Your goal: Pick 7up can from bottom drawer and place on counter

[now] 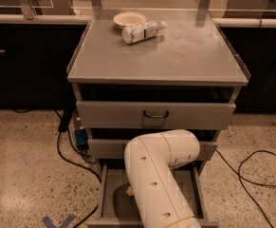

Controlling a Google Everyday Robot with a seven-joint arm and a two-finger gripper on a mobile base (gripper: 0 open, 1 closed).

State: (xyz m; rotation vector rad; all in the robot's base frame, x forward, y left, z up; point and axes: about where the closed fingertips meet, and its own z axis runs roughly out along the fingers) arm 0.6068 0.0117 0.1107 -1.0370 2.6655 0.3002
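The bottom drawer [113, 204] is pulled out at the foot of the grey cabinet. My white arm [159, 175] bends over it and covers most of its floor. My gripper is hidden behind the arm, somewhere over the drawer. A small pale shape [129, 191] peeks out at the arm's left edge inside the drawer; I cannot tell if it is the 7up can. The counter [185, 56] is the flat grey top of the cabinet.
A clear bottle with a white label [142, 31] lies on its side at the back of the counter next to a pale bowl [129, 19]. Two upper drawers [155, 115] stand slightly open. Black cables [256, 167] lie on the floor on both sides.
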